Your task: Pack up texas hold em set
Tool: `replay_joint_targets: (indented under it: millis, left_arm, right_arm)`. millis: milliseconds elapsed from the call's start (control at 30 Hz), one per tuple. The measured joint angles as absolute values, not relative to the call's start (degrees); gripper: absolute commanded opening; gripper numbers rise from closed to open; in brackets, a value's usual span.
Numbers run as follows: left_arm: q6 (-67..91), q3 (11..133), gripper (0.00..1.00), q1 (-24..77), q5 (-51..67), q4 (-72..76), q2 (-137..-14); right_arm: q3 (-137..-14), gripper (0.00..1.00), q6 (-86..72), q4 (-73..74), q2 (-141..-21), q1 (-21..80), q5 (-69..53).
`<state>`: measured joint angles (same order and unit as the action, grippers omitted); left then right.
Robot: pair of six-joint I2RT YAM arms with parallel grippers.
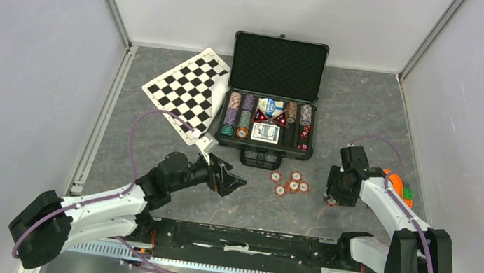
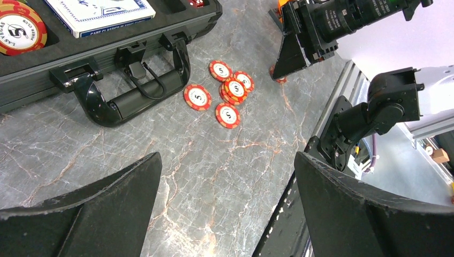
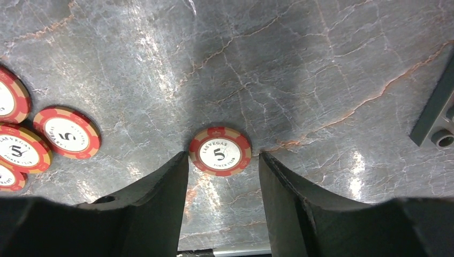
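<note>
The black case (image 1: 315,97) lies open at the back of the table, its slots holding chip stacks, card decks and red dice. Its handle (image 2: 134,93) faces me. Several loose red poker chips (image 1: 289,182) lie in a cluster in front of it. One more red chip (image 3: 220,151) lies flat on the table, apart to the right. My right gripper (image 3: 224,155) stands over it, open, one finger on each side: the left finger touches the chip's edge, a small gap shows at the right finger. My left gripper (image 2: 227,158) hangs wide open and empty, left of the cluster (image 2: 230,91).
A black-and-white checkered board (image 1: 188,91) lies left of the case, a white strip resting on its right edge. An orange object (image 1: 399,185) sits behind the right arm. A black rail (image 1: 247,239) runs along the near edge. White walls enclose the table.
</note>
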<state>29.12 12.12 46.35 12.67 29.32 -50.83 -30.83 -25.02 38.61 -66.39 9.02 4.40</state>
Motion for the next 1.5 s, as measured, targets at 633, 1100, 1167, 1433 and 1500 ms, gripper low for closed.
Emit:
replay_joint_targets:
  millis: [633,1100,1167,1433,1500]
  left_arm:
    - [29.1,12.0,1.0,46.3,12.7,29.2,-49.2]
    - [29.1,12.0,1.0,46.3,12.6,29.2,-49.2]
    - [29.1,12.0,1.0,46.3,12.6,29.2,-49.2]
    - [29.1,12.0,1.0,46.3,12.6,29.2,-49.5]
    - [29.1,12.0,1.0,46.3,12.6,29.2,-49.5]
  right_arm:
    - [-31.2,0.41,-23.6,38.8,-67.1,6.9,3.3]
    - [-33.6,0.6,-23.0,41.7,-65.8,7.0,3.4]
    - [-33.6,0.68,-22.7,41.7,-65.9,7.0,3.4]
    - [-33.6,0.67,-22.0,41.1,-66.9,7.0,2.9]
    - [-33.6,0.66,-22.0,40.9,-67.7,7.0,3.0]
